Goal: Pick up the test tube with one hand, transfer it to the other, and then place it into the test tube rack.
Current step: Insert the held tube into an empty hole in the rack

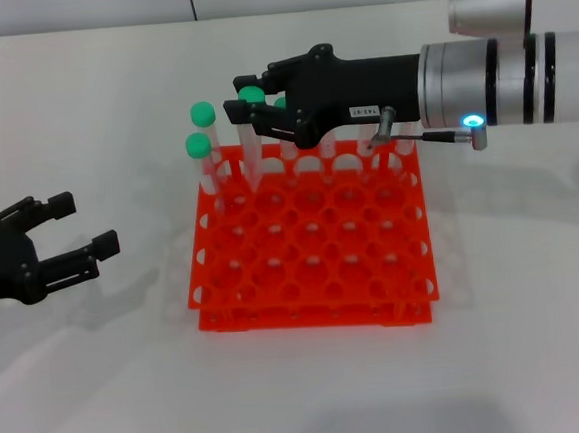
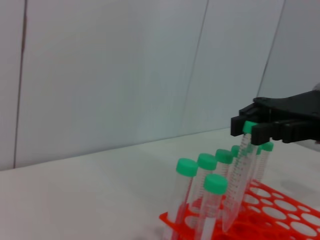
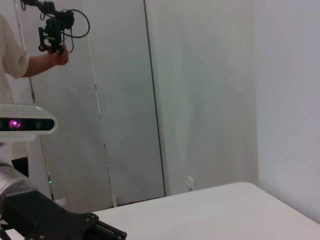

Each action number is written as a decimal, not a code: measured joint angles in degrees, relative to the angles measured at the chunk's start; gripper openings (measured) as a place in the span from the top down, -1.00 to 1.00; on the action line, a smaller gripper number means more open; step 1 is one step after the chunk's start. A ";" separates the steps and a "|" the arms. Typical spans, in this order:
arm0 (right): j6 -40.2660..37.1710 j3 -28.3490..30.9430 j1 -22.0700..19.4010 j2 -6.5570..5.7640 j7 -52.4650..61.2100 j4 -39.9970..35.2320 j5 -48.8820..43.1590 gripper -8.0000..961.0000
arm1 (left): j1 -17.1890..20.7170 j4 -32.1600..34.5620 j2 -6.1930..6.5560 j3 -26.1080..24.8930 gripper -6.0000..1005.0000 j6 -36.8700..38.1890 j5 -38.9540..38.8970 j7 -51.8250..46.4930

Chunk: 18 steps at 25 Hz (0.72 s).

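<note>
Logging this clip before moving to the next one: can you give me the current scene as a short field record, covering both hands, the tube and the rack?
right hand: over the rack's far left corner, shut on the test tube
test tube: green-capped, tilted, lower end at the rack's holes, not yet fully seated
left hand: open, empty, low over the table left of the rack
test tube rack: orange, on the white table
other tubes: several green-capped ones standing at the rack's far left
stage: handover appears done, placing underway
</note>
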 joint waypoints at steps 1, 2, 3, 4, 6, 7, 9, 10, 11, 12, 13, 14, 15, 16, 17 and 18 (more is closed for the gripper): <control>0.20 -0.34 0.02 0.00 -0.07 0.00 0.30 0.28 | -0.06 0.03 0.02 0.00 -0.75 -0.28 0.16 -0.17; 0.52 -0.89 0.08 0.00 -0.20 0.00 0.72 0.28 | -0.11 0.08 0.03 0.00 -0.75 -0.49 0.33 -0.31; 0.82 -1.40 0.19 0.00 -0.34 0.00 1.11 0.27 | -0.16 0.15 0.03 0.01 -0.75 -0.63 0.47 -0.41; 1.14 -2.02 0.28 0.00 -0.52 0.00 1.59 0.27 | -0.22 0.22 0.03 0.00 -0.75 -0.71 0.58 -0.47; 1.35 -2.35 0.35 0.00 -0.59 0.00 1.81 0.27 | -0.32 0.25 0.04 0.00 -0.75 -0.75 0.65 -0.51; 2.05 -3.19 0.60 -0.01 -0.71 -0.07 2.21 0.27 | -0.37 0.25 0.03 0.00 -0.75 -0.77 0.66 -0.53; 2.73 -3.86 0.75 -0.01 -0.71 -0.27 2.53 0.26 | -0.53 0.27 0.03 0.00 -0.75 -0.82 0.71 -0.62; 3.56 -4.64 0.89 0.00 -0.72 -0.57 2.99 0.26 | -0.61 0.27 0.03 0.00 -0.75 -0.83 0.76 -0.66; 3.56 -4.64 0.89 0.00 -0.72 -0.57 2.99 0.26 | -0.84 0.29 0.04 0.00 -0.75 -0.87 1.11 -0.83; 4.63 -5.67 1.20 0.00 -0.72 -1.04 3.55 0.26 | -0.97 0.29 0.06 0.01 -0.75 -0.99 1.44 -0.95; 4.75 -5.73 1.29 0.00 -0.72 -1.10 3.56 0.26 | -1.13 0.30 0.08 0.00 -0.75 -1.11 1.72 -1.04; 4.83 -5.80 1.40 0.00 -0.72 -1.13 3.58 0.26 | -1.28 0.30 0.08 0.00 -0.75 -1.24 1.94 -1.13; 4.83 -6.00 1.60 0.00 -0.69 -1.13 3.59 0.25 | -1.42 0.30 0.08 0.01 -0.75 -1.32 2.07 -1.16; 4.83 -6.05 1.67 0.00 -0.67 -1.13 3.59 0.25 | -1.51 0.31 0.09 0.00 -0.75 -1.37 2.11 -1.17; 4.87 -6.23 1.92 0.00 -0.56 -1.00 3.60 0.25 | -1.58 0.31 0.09 0.00 -0.75 -1.37 2.12 -1.20; 4.91 -6.35 2.09 0.00 -0.45 -0.87 3.60 0.25 | -1.63 0.31 0.09 0.00 -0.75 -1.37 2.12 -1.22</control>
